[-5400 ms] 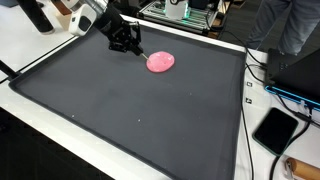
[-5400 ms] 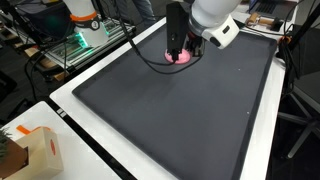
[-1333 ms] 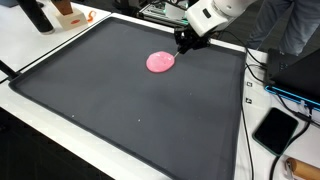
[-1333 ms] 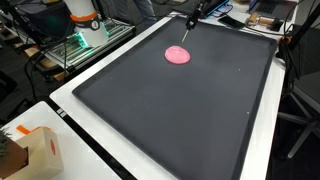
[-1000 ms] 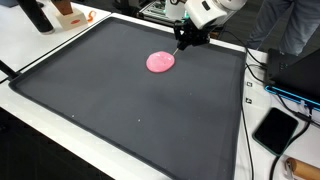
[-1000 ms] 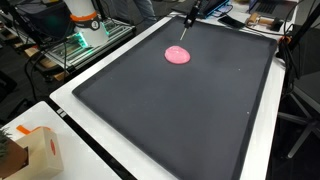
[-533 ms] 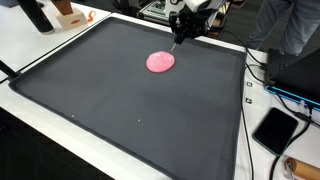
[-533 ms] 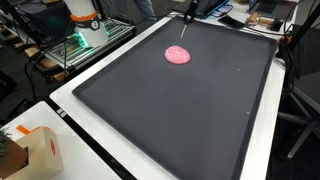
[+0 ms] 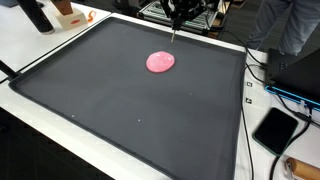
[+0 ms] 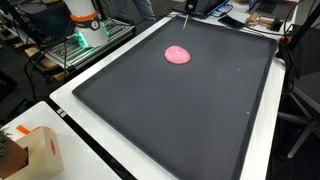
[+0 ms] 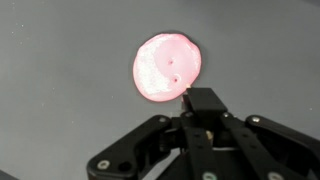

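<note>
A flat, round pink disc [image 9: 160,62] [image 10: 178,55] lies on the black mat [image 9: 120,110] near its far edge, in both exterior views. My gripper [image 9: 173,35] [image 10: 186,20] hangs in the air beyond the disc, over the mat's far rim, and does not touch it. In the wrist view the disc [image 11: 165,68] lies on the mat well below the shut black fingers. The gripper [image 11: 203,100] has its fingertips pressed together with a thin stick between them.
The mat lies on a white table [image 10: 70,105]. A black tablet-like device [image 9: 275,129] and cables lie off the mat's side. A cardboard box [image 10: 30,150] stands at one corner, a dark bottle [image 9: 38,15] beside it, and equipment racks behind.
Over the last second the gripper has climbed and drawn back from the disc toward the far edge. Five seconds ago it was low beside the disc. The disc has stayed in place.
</note>
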Action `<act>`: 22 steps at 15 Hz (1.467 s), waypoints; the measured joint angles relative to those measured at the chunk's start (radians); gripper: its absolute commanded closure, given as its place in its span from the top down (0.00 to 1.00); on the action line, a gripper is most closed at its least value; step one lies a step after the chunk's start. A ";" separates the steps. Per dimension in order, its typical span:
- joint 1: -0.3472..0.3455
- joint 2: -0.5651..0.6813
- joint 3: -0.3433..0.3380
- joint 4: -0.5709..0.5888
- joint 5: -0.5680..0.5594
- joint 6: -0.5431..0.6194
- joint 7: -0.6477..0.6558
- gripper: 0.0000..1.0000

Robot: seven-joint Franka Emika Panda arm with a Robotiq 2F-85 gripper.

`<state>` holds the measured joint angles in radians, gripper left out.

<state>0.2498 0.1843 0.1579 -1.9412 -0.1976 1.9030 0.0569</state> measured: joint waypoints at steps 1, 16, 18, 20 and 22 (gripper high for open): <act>-0.013 -0.015 0.000 0.000 0.015 0.000 -0.036 0.03; -0.087 -0.089 -0.004 0.005 0.092 -0.001 -0.238 0.03; -0.088 -0.088 -0.005 0.005 0.092 -0.001 -0.238 0.03; -0.098 -0.081 -0.009 -0.001 0.130 0.007 -0.263 0.03; -0.121 -0.074 -0.016 -0.019 0.203 0.034 -0.327 0.03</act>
<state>0.1291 0.1106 0.1415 -1.9604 0.0051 1.9374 -0.2705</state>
